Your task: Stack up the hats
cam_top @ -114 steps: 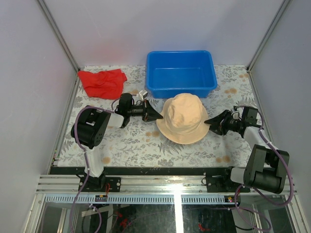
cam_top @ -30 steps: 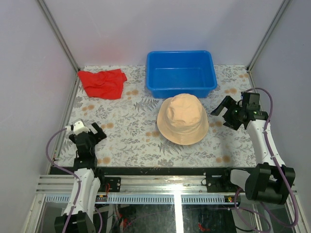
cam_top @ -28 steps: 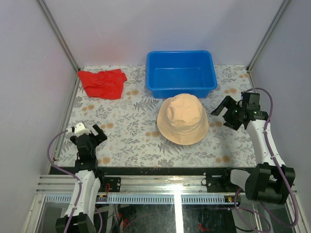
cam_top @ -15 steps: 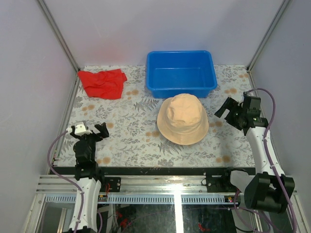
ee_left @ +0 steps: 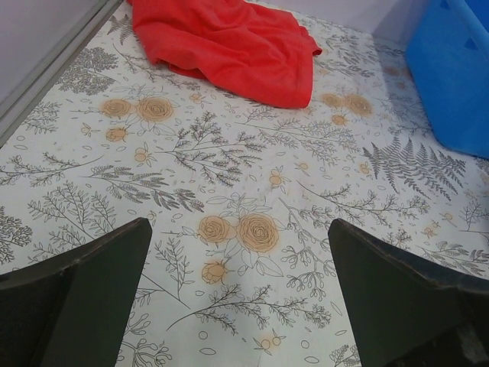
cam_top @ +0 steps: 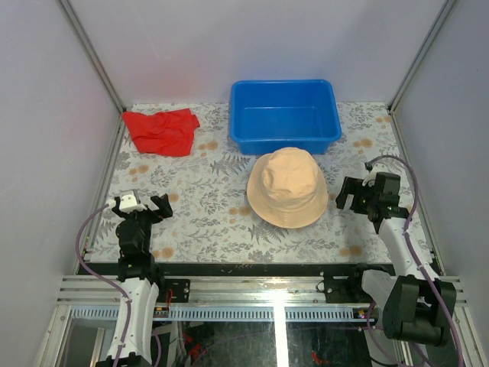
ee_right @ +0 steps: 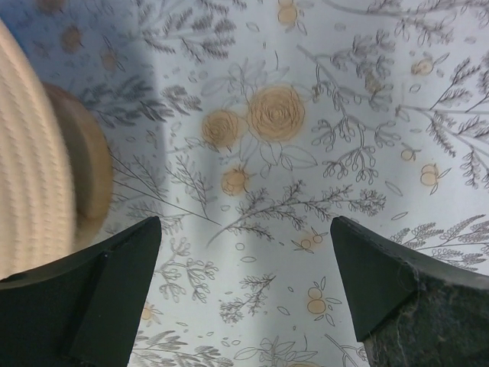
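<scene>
Top view: the peach hat sits crown-up mid-counter, just in front of the blue tub. No other hat lies loose, so stacking looks finished, though any hats beneath are hidden.
Left wrist: left gripper, jaws apart and empty, near the near-left corner; red cloth lies well apart.
Right wrist: right gripper, jaws apart and empty, beside the hat's brim.

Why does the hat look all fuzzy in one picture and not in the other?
Top view: the peach hat is far from the camera, so it looks sharp. Right wrist view: the peach hat is very close to the lens at the left edge, so it blurs, with a soft grey shadow beside it on the table.
</scene>
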Motion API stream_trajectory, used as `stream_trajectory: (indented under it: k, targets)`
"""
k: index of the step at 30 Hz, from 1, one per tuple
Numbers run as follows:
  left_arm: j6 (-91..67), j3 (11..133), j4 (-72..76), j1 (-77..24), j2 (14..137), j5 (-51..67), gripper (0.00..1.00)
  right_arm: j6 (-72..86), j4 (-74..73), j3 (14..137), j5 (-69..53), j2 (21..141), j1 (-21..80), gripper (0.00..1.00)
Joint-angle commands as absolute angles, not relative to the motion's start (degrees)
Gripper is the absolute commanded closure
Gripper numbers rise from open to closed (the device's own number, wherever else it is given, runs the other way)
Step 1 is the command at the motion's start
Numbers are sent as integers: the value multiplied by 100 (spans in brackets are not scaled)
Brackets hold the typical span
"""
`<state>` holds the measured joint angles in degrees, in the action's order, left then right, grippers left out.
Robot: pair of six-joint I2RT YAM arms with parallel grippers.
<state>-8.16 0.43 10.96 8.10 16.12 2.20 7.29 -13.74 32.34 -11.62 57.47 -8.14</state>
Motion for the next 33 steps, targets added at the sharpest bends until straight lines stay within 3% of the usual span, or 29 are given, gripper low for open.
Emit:
stream_trajectory:
  k: [1, 10, 13, 20, 23, 27, 33]
  targets:
    - [-686, -527, 1559, 786, 1545, 298, 0, 180, -385, 2853, -1245, 5439, -789, 1]
    - [-682, -523, 1569, 782, 1555, 297, 0, 293, 1207, 898, -555, 3943, -783, 1]
    - [-683, -527, 1572, 778, 1551, 289, 0, 475, 1351, 221, 56, 2753, -785, 1]
    - [-681, -523, 1566, 779, 1560, 289, 0, 346, 659, -676, -418, 40, -782, 1]
    - [-683, -526, 1572, 776, 1561, 290, 0, 598, 853, -620, 212, 528, -782, 1]
    - [-685, -522, 1573, 780, 1564, 290, 0, 399, 1403, -453, -237, 1557, -782, 1]
    - [-681, -526, 1567, 778, 1564, 285, 0, 442, 1270, -527, -142, 1193, -781, 1]
